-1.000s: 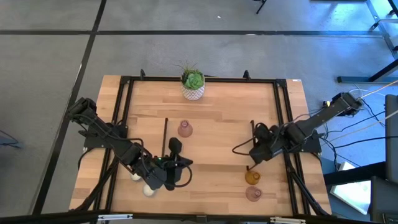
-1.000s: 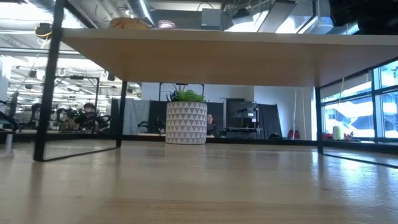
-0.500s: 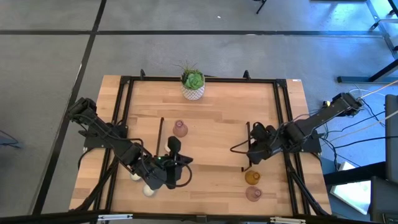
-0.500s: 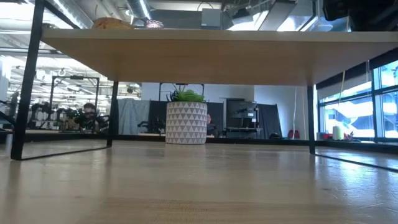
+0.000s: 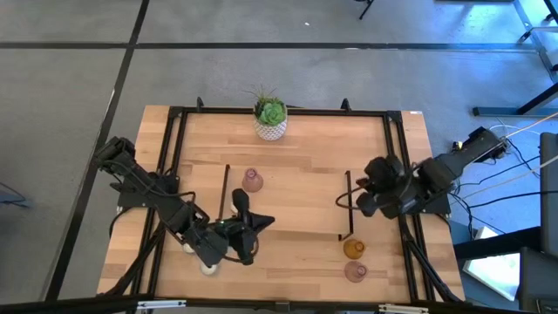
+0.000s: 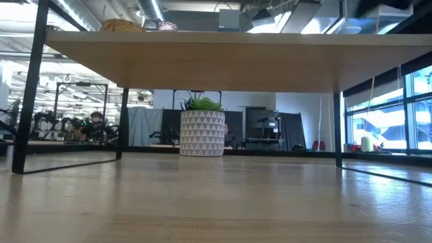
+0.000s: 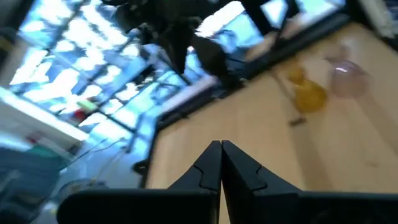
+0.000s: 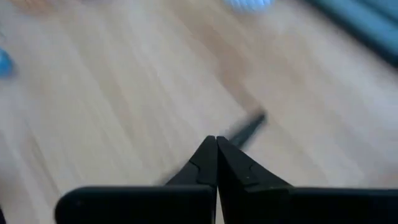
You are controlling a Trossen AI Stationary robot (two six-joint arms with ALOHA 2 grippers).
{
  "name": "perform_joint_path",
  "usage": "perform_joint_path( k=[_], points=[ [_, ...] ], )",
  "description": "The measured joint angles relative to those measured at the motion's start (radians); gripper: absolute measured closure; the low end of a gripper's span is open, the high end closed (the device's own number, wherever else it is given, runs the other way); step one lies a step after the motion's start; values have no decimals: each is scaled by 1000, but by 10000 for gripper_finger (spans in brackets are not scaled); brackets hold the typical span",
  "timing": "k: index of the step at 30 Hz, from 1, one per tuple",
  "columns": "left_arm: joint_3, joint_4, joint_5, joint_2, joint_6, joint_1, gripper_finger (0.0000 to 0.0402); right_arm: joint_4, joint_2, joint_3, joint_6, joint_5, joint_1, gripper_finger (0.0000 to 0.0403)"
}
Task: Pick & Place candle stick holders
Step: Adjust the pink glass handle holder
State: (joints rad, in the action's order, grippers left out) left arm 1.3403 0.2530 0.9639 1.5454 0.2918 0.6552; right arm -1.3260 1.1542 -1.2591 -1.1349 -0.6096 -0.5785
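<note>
Right now both sets of fingers are pressed together and empty: the left gripper (image 5: 261,220) hangs over the surface (image 5: 296,166) near the front, the right gripper (image 5: 361,181) mid-right. Looks like the reach stage; next, fingers must spread over a holder. The pink holder (image 5: 252,180), amber holder (image 5: 352,249) and second pink holder (image 5: 354,271) stand upright, axes vertical.
</note>
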Motion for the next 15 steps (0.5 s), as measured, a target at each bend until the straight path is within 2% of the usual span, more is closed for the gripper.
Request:
perform_joint_path(
  k=[2, 4, 7, 10, 13, 15],
  points=[
    [0, -59, 35, -9, 22, 16, 400, 87, 0, -22, 88, -48, 23, 403],
    [0, -111, 27, -20, 33, 36, 400, 222, 10, -25, 216, -49, 61, 403],
    [0, -132, -10, -23, 33, 68, 400, 407, 57, -25, 407, 18, 132, 403],
    [0, -135, -2, -25, 17, 104, 400, 556, 134, -25, 563, 95, 208, 403],
    [0, -139, 79, -30, -12, 135, 400, 676, 225, -25, 686, 158, 285, 403],
    [0, -137, 195, -30, -29, 158, 400, 739, 287, -24, 732, 194, 336, 403]
  ],
)
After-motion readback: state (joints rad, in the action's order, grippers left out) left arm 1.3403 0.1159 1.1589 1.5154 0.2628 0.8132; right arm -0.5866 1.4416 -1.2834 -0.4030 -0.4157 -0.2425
